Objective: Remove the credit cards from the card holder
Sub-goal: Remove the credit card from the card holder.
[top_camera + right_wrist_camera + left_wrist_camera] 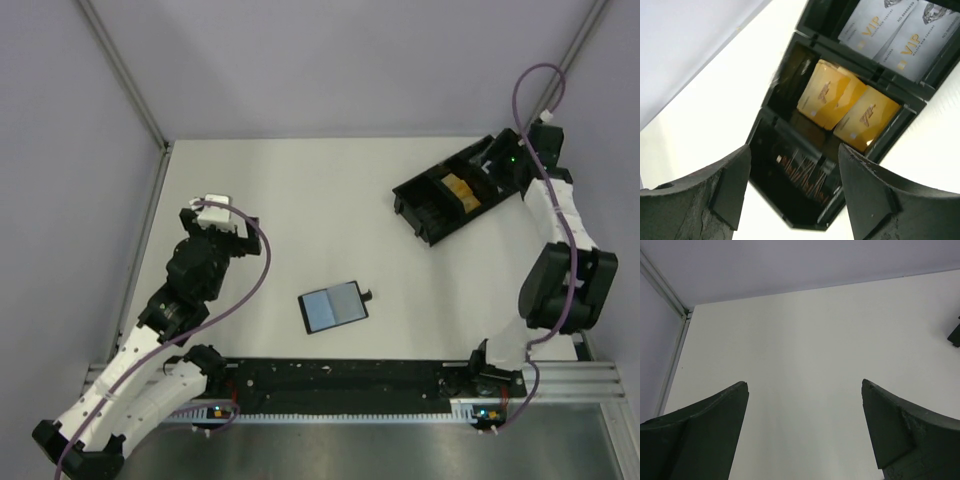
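The card holder (333,307) lies open and flat at the table's middle, its blue-grey inside up and its small black tab on the right edge. I see no card on it. Two orange-yellow credit cards (847,102) lie in the middle compartment of a long black tray (432,207) at the back right; they also show in the top view (458,190). My right gripper (794,150) hangs open and empty above that tray (757,145), and shows in the top view (495,165). My left gripper (804,385) is open and empty over bare table at the left (218,232).
The tray also holds white VIP cards (895,30) in its far compartment and dark cards with copper print (805,175) in the near one. Walls close the table at the left and back. The tray's corner (955,335) shows at the right of the left wrist view.
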### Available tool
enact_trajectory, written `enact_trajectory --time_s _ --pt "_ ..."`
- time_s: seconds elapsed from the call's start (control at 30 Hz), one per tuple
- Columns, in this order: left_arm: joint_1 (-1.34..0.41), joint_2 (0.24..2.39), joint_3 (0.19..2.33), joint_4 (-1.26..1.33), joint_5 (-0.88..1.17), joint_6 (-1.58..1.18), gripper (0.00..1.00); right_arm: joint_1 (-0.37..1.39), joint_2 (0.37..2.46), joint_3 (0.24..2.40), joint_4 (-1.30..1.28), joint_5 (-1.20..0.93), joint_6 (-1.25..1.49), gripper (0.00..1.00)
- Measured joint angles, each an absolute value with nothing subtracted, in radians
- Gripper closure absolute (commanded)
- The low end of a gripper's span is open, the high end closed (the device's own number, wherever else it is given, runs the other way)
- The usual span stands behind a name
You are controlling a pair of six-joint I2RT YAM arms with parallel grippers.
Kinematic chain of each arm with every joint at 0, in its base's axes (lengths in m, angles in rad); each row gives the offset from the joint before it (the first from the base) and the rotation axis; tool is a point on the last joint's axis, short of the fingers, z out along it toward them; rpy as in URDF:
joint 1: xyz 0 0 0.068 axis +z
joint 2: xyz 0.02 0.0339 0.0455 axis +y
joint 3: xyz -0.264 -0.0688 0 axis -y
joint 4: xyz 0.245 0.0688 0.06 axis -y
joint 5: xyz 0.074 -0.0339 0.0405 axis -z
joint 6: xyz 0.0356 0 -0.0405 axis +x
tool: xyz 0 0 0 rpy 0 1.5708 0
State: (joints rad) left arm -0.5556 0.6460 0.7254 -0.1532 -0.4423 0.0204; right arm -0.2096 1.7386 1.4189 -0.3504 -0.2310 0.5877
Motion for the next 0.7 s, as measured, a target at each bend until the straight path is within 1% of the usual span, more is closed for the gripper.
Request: enact_trajectory --time_s 0.13,0.3,0.43,0.5,0.7 --pt "-0.555 0.659 0.738 -0.187 -0.401 -0.020 0.03 -0.148 1.521 1.319 -0.366 -0.198 0.540 0.29" --pt "-0.554 0.696 0.771 -0.227 -0.291 -0.130 0.08 0.054 1.320 1.176 -0.367 -0.206 0.495 0.29" --pt "-0.555 0.719 0.769 -0.256 -0.154 -0.243 0.14 0.211 1.192 1.043 -0.366 -0.238 0.477 0.32" --pt "-0.555 0.733 0.756 -0.260 -0.088 -0.296 0.16 0.281 1.127 0.970 -0.366 -0.256 0.472 0.32" --pt "-0.610 0.779 0.625 -0.263 0.045 -0.465 0.21 0.507 1.037 0.806 -0.336 -0.267 0.472 0.37"
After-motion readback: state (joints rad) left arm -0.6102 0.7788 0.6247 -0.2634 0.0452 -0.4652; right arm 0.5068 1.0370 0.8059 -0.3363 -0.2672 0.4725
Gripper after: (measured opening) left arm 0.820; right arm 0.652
